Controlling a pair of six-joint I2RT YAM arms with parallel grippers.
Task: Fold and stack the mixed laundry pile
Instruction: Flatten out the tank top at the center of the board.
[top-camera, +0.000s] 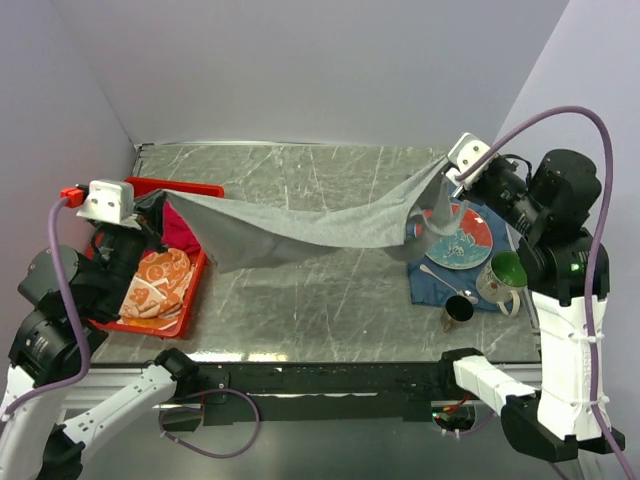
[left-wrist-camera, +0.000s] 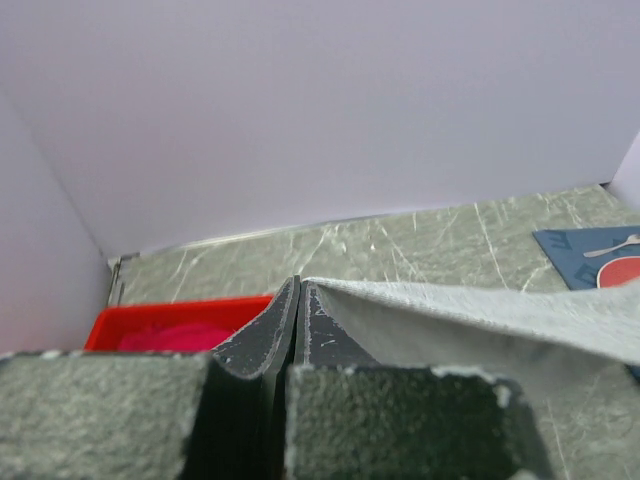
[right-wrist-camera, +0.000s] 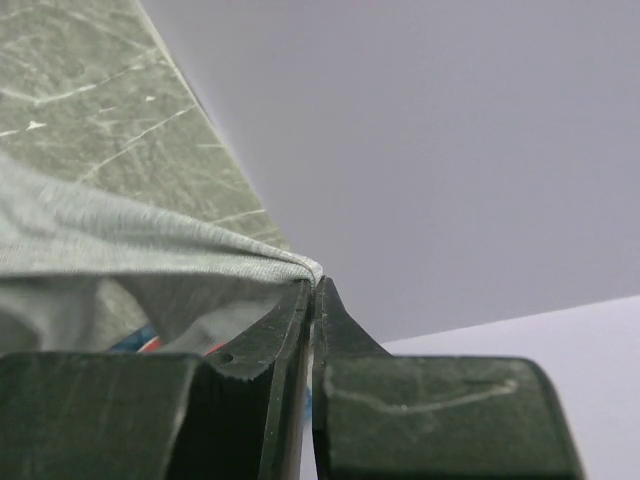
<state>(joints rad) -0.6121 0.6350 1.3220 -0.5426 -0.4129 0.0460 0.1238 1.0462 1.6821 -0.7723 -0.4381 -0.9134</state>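
Observation:
The long grey garment (top-camera: 300, 225) hangs stretched above the table between both arms. My left gripper (top-camera: 152, 200) is shut on its left end over the red tray; in the left wrist view the grey garment (left-wrist-camera: 480, 320) runs off from the closed left gripper (left-wrist-camera: 300, 285). My right gripper (top-camera: 443, 183) is shut on the other end, and the right wrist view shows the grey garment (right-wrist-camera: 150, 250) pinched at the tips of the right gripper (right-wrist-camera: 315, 282). The crimson-magenta shirt (top-camera: 180, 228) and the orange-and-white patterned cloth (top-camera: 155, 282) lie in the red tray (top-camera: 190, 305).
On the right, a dark blue placemat (top-camera: 430, 285) carries a red-and-blue plate (top-camera: 465, 240), a spoon (top-camera: 445, 280), a green mug (top-camera: 503, 275) and a small dark cup (top-camera: 459, 310). Lilac walls close in the table at back and sides.

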